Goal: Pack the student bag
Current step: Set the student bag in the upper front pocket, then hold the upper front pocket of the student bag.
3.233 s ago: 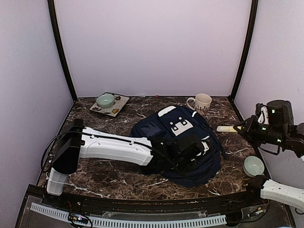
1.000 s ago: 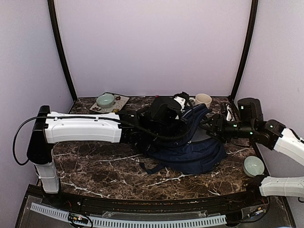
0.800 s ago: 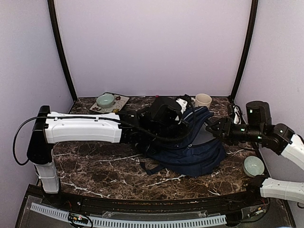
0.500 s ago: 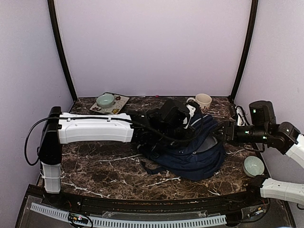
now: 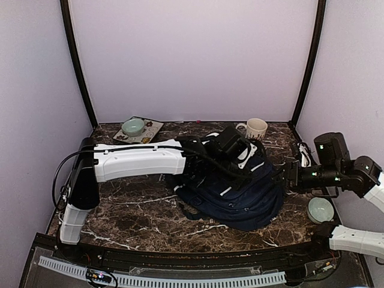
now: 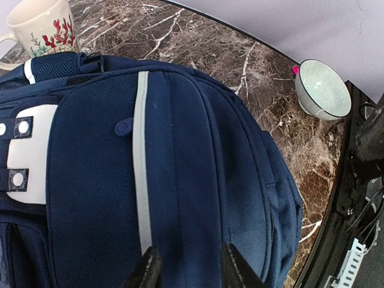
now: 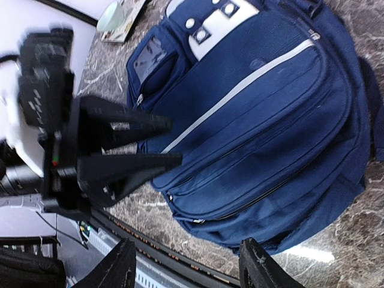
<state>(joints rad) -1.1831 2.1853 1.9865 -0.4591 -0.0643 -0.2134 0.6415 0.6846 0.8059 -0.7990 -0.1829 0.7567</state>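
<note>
The student bag (image 5: 240,195), navy blue with a pale stripe and white dotted patches, lies front-up in the middle of the table. In the left wrist view it (image 6: 180,150) fills the frame. My left gripper (image 6: 191,273) hovers just over its front panel, open, with only bag fabric below its fingertips. From above, that gripper (image 5: 238,158) sits over the bag's far half. My right gripper (image 5: 287,174) stands off the bag's right side, open and holding nothing. In its own view (image 7: 187,270) the bag's (image 7: 270,108) zipped pockets show, with the left gripper's spread fingers (image 7: 129,123) beside them.
A cream mug (image 5: 256,128) with a red pattern stands behind the bag. At the back left a tray (image 5: 150,135) carries a teal bowl (image 5: 133,126). Another teal bowl (image 5: 320,210) sits at the right, near my right arm. Walls enclose the table on three sides.
The left gripper has opened and let go of the bag's raised top; the bag has dropped flat. The right gripper has pulled back to the right, out of the bag's opening.
</note>
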